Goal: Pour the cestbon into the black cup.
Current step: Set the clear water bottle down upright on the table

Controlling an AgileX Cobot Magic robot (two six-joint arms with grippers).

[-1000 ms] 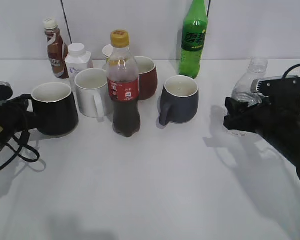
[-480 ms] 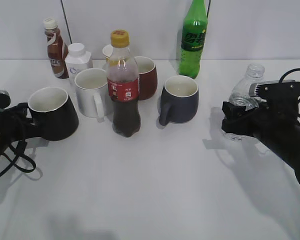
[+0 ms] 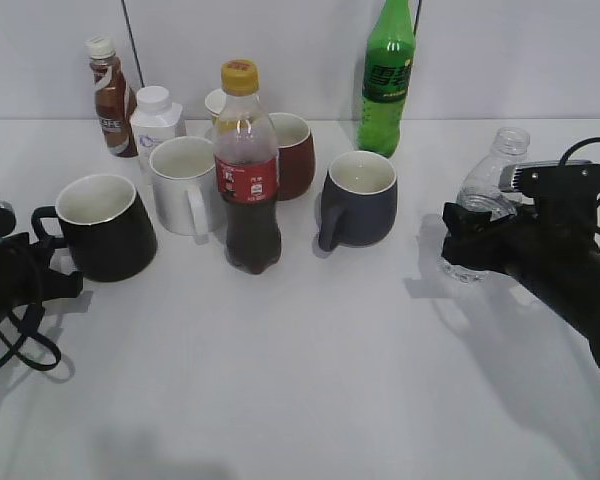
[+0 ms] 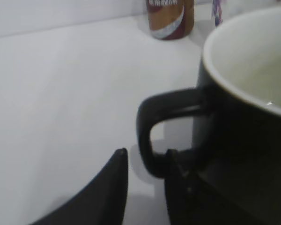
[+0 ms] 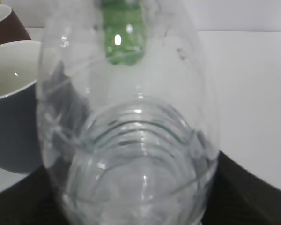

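The black cup stands upright at the left of the table, white inside, with its loop handle facing my left gripper. My left gripper is open and empty. Its fingertips are still right at the handle. The cestbon, clear and uncapped, is upright at the right. My right gripper is shut on its lower body and hides the label. The bottle fills the right wrist view.
A cola bottle stands mid-table, with a white mug, a red mug and a grey-blue mug around it. The tall green soda bottle, a coffee bottle and a white bottle stand at the back.
The black cup went from tilted on my left gripper to standing upright. The left gripper let go of the handle and drew back. The cestbon stayed in the right gripper.
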